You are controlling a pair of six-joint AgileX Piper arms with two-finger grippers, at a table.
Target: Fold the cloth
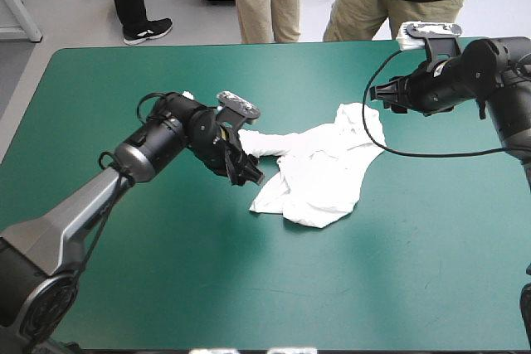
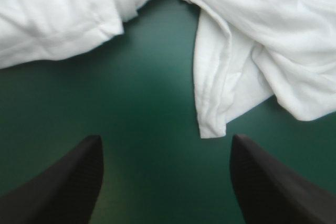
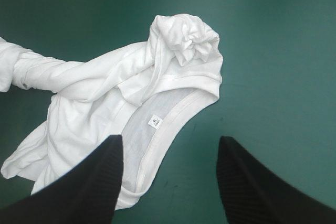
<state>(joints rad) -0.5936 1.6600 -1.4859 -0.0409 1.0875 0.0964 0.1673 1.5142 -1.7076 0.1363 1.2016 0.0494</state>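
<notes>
Shirt: crumpled white short-sleeved T-shirt (image 1: 319,167), lying around the middle of the teal-green covered worktop (image 1: 166,288)
Left jaws: wide apart, hem corner just ahead, gripping nothing
Right jaws: apart too, collar just ahead

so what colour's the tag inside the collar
The tag is white with tiny dark print; best in the right wrist view.

In the left wrist view we get only part of the T-shirt (image 2: 252,40); it runs off the picture ahead of the fingers (image 2: 68,192). In the right wrist view the label (image 3: 153,123) bears print too small for us to read, and one finger (image 3: 84,192) covers some hem. From above, the right gripper (image 1: 377,97) is one dark shape.
</notes>
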